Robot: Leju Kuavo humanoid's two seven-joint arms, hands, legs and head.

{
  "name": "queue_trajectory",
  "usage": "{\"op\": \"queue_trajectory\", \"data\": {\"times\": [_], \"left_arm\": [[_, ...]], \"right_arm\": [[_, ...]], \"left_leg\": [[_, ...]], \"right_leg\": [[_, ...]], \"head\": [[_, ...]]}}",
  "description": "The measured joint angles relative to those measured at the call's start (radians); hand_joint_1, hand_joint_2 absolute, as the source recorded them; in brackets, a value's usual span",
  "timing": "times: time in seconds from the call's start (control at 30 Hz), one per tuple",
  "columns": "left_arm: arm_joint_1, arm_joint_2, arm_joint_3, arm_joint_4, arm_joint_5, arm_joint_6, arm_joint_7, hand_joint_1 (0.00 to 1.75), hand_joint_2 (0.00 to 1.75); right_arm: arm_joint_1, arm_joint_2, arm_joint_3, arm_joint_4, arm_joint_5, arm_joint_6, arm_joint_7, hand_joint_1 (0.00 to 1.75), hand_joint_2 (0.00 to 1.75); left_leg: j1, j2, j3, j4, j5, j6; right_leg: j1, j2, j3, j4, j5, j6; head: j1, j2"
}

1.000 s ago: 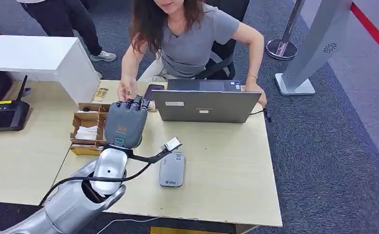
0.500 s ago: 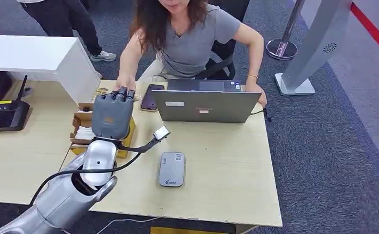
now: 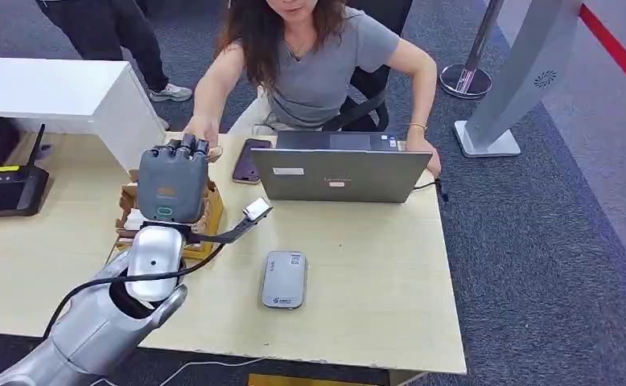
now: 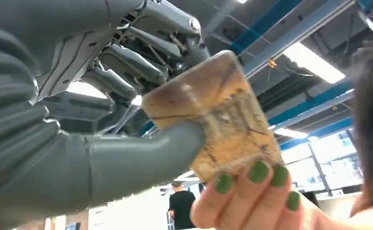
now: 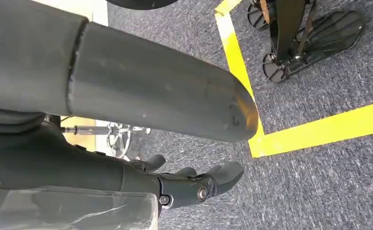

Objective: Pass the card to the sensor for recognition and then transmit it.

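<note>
My left hand [image 3: 173, 186] is raised over the left part of the desk, its back toward me, in front of a seated person. It pinches a yellow-brown patterned card [image 4: 213, 112] between the thumb [image 4: 141, 153] and the fingers. The person's hand [image 3: 201, 133] has reached to my fingertips, and its green-nailed fingers [image 4: 251, 189] grip the card's far edge. The grey card sensor [image 3: 284, 279] lies flat on the desk, to the right of my arm and nearer to me. My right hand [image 5: 127, 96] hangs beside the body over the carpet, holding nothing, fingers apart.
An open laptop [image 3: 338, 173] stands at the desk's [image 3: 374, 322] far edge, with a dark phone [image 3: 245, 161] beside it. A cardboard box [image 3: 142, 219] sits under my left hand. A black router [image 3: 4, 189] and a white cabinet [image 3: 60, 88] are to the left.
My left hand moved left and farther from the sensor, toward the person. The person's hand came forward to meet it at the card.
</note>
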Motion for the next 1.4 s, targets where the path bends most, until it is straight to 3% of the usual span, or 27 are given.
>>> {"op": "queue_trajectory", "data": {"times": [1.03,1.4], "left_arm": [[0.013,0.014,-0.003,-0.116,0.0,0.0,0.039,0.0,1.75],[0.079,0.004,0.027,-0.138,0.0,0.015,-0.009,0.0,1.75]], "right_arm": [[-0.005,0.007,0.0,0.0,-0.004,-0.017,0.008,0.0,0.0],[-0.005,0.01,0.0,0.0,-0.007,-0.021,0.013,0.0,0.0]], "left_leg": [[0.0,0.0,0.0,0.0,0.0,0.0],[0.0,0.0,0.0,0.0,0.0,0.0]], "right_leg": [[0.0,0.0,0.0,0.0,0.0,0.0],[0.0,0.0,0.0,0.0,0.0,0.0]], "head": [[0.0,0.0],[0.0,0.0]]}}
